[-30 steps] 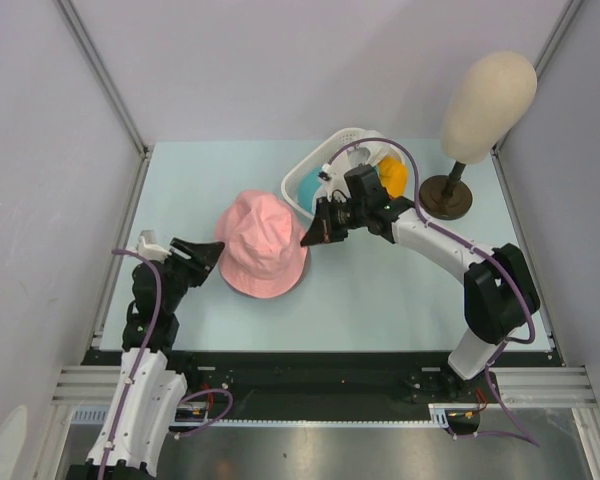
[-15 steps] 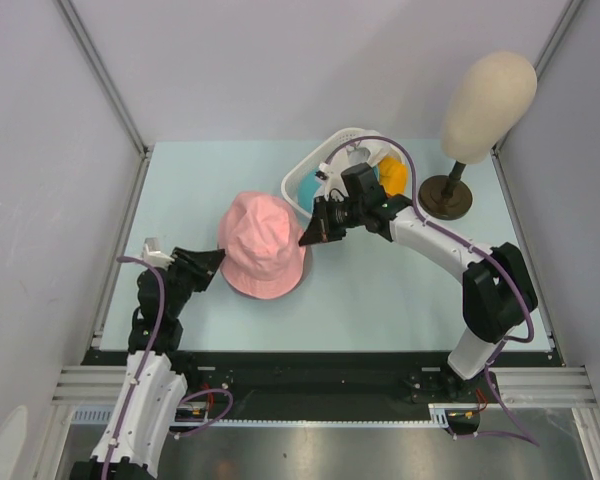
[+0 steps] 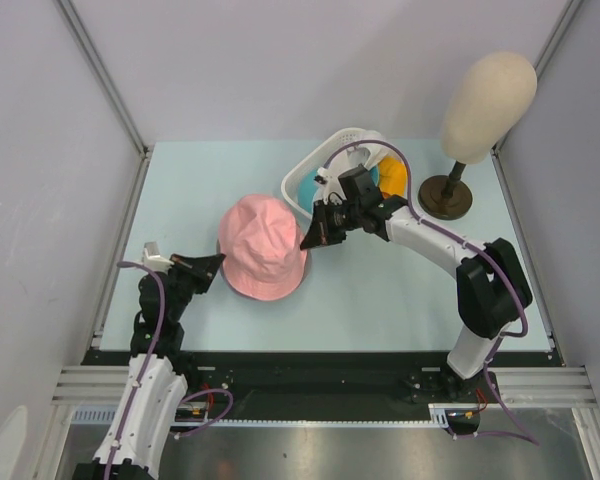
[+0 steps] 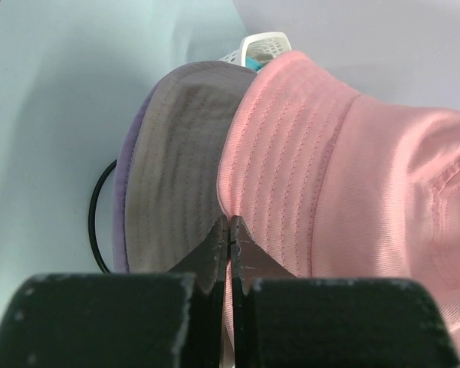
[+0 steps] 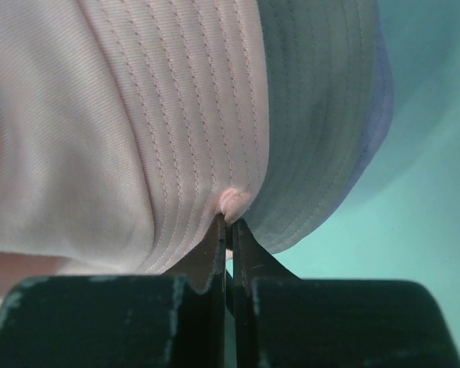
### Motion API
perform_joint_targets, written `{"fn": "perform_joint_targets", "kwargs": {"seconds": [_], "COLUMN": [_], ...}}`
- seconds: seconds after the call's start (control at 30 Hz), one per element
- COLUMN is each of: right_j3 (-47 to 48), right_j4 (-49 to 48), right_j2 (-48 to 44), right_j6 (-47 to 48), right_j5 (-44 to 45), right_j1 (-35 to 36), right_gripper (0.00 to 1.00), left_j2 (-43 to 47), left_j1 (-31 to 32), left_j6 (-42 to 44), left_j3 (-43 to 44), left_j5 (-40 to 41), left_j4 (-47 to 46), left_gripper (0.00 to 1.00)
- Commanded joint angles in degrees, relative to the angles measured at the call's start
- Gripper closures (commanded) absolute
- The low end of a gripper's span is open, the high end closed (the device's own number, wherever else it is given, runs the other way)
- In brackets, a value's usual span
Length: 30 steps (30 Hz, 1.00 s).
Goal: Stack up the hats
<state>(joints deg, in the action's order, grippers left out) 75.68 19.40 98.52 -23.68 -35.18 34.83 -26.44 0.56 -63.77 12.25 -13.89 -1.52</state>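
Observation:
The pink hat lies on the lavender hat, whose brim pokes out beneath it in both wrist views. At the pink brim's left edge, my left gripper is shut with its tips pinching that edge. My right gripper is shut on the pink brim's right side, and a small fold of fabric bulges at its tips. The teal hat and the orange hat sit in the white basket behind the right arm.
A beige mannequin head stands on a dark round base at the back right. A thin black loop lies on the table beside the lavender brim. Grey walls close in the pale table on the left, right and far sides.
My left gripper went from open to shut at the pink hat's left brim, and that arm drew back a little toward the near edge. The right gripper kept its hold.

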Motion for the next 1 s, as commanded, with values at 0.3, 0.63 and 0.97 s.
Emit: {"fn": "perform_joint_targets", "kwargs": {"seconds": [0.3, 0.63, 0.97], "right_j3": [-0.5, -1.1, -0.1], "right_j4": [2.7, 3.8, 5.4], "right_j2": [3.0, 4.8, 5.1], "right_j6": [1.4, 2.1, 6.4], "right_j5": [4.0, 6.5, 10.7], "right_j1": [0.3, 0.2, 1.6], "right_gripper": [1.0, 1.0, 1.0], "left_j2": [1.2, -5.2, -17.4], "left_j1": [-0.4, -0.4, -2.3], "left_j6": [1.4, 3.3, 7.5], "left_j3": [-0.8, -0.3, 8.3], "left_j5": [5.5, 7.6, 8.8], "left_j4": [7.7, 6.4, 1.8], "left_gripper": [1.0, 1.0, 1.0]}}
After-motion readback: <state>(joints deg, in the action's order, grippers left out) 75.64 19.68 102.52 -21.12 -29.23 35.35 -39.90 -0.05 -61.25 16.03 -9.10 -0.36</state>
